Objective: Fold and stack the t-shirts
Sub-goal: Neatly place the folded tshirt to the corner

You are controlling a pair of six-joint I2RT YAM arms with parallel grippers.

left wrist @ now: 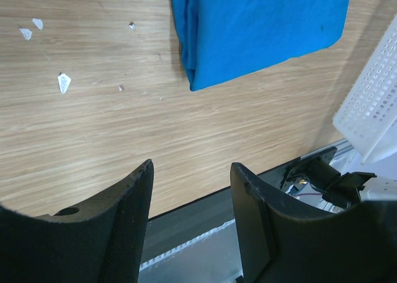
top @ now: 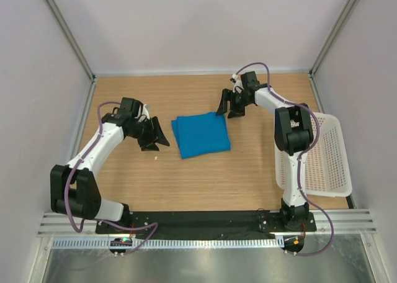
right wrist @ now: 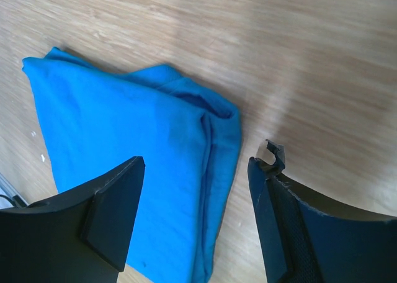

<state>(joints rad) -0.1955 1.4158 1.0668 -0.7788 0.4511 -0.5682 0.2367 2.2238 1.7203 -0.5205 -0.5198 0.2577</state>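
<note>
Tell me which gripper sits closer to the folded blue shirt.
The right gripper, open at the far right corner of the t-shirt. The left gripper stands off its left edge with bare table between.

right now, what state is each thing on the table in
t-shirt, folded into a flat square on the table, nothing gripping it
left pincer, open, empty, off the cloth to one side
right pincer, open, empty, above the shirt's far corner
basket, upright at the right edge, nothing visible inside
</note>
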